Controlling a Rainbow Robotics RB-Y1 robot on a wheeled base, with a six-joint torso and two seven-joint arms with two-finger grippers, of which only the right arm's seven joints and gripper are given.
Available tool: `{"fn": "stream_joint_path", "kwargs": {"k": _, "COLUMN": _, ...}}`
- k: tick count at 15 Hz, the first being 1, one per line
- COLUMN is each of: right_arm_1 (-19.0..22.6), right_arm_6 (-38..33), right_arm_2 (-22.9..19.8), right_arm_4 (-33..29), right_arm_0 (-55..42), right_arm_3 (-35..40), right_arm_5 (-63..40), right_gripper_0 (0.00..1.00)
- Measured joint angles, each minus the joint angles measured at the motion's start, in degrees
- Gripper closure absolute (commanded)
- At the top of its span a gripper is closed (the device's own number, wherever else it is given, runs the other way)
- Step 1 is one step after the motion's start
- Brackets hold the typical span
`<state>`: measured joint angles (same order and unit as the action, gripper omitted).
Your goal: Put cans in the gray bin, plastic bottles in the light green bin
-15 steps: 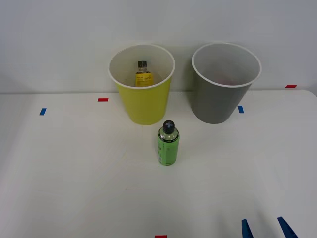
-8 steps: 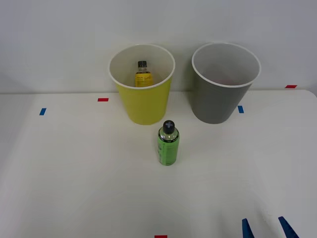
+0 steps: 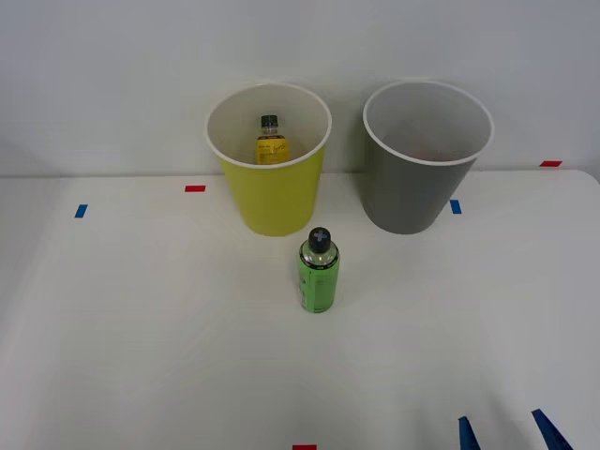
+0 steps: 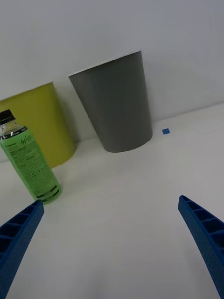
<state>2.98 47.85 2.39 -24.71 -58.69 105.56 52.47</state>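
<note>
The right gripper (image 3: 506, 433) hung wide and empty above the table (image 3: 141, 328), the green bottle (image 3: 319, 272) standing ahead to its left.

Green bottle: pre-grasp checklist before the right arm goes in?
1. Green bottle upright on the table, cap on: ok.
2. Right tool open, nothing held: ok.
3. Path from tool to bottle free of things: ok.
4. Light green bin upright, mouth open, room beside the yellow bottle inside: ok.
5. Bottle stands apart from the light green bin and the gray bin, room for the fingers: ok.
6. Can already in the gray bin: cannot tell, only a faint reddish patch inside.
</note>
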Motion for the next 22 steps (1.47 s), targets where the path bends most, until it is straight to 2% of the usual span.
{"fn": "stream_joint_path", "kwargs": {"k": 15, "right_arm_1": -0.01, "right_arm_6": 2.41, "right_arm_2": -0.29, "right_arm_4": 0.23, "right_arm_0": -0.02, "right_arm_3": 0.0, "right_arm_5": 0.89, "right_gripper_0": 0.0}}
{"fn": "stream_joint_path", "kwargs": {"k": 18, "right_arm_1": -0.03, "right_arm_6": 7.79, "right_arm_2": -0.27, "right_arm_4": 0.74, "right_arm_0": -0.03, "right_arm_3": 0.0, "right_arm_5": 1.11, "right_gripper_0": 0.0}}
{"fn": "stream_joint_path", "kwargs": {"k": 22, "right_arm_1": 0.0, "right_arm_6": 17.22, "right_arm_2": 0.37, "right_arm_4": 5.2, "right_arm_0": -0.1, "right_arm_3": 0.0, "right_arm_5": 1.14, "right_gripper_0": 0.0}}
